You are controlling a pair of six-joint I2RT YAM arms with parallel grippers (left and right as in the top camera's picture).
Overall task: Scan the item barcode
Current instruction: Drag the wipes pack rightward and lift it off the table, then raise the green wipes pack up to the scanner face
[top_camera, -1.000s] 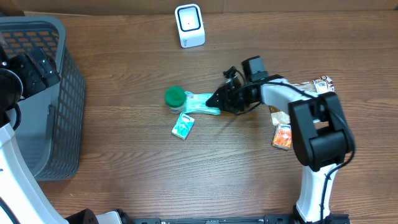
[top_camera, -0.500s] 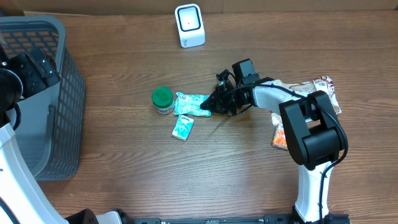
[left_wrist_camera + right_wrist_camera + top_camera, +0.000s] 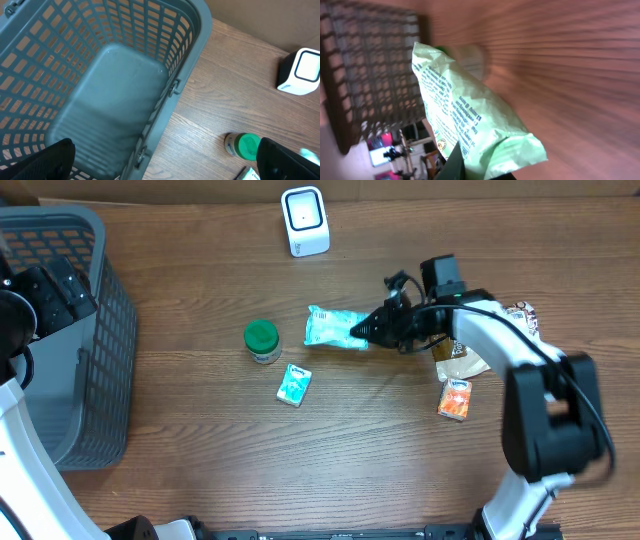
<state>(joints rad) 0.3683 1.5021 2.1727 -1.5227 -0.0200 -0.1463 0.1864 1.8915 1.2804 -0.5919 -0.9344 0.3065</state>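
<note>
The right gripper [image 3: 372, 330] pinches the right end of a pale green packet [image 3: 332, 327] at mid-table, nearer than the white scanner [image 3: 305, 220]. The left gripper [image 3: 165, 162] hangs over the grey basket [image 3: 196, 35] at the left, jaws spread wide.

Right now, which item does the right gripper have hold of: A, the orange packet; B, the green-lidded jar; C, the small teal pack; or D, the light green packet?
D: the right gripper is shut on one end of the light green packet, while the green-lidded jar, small teal pack and orange packet lie apart from it.
</note>
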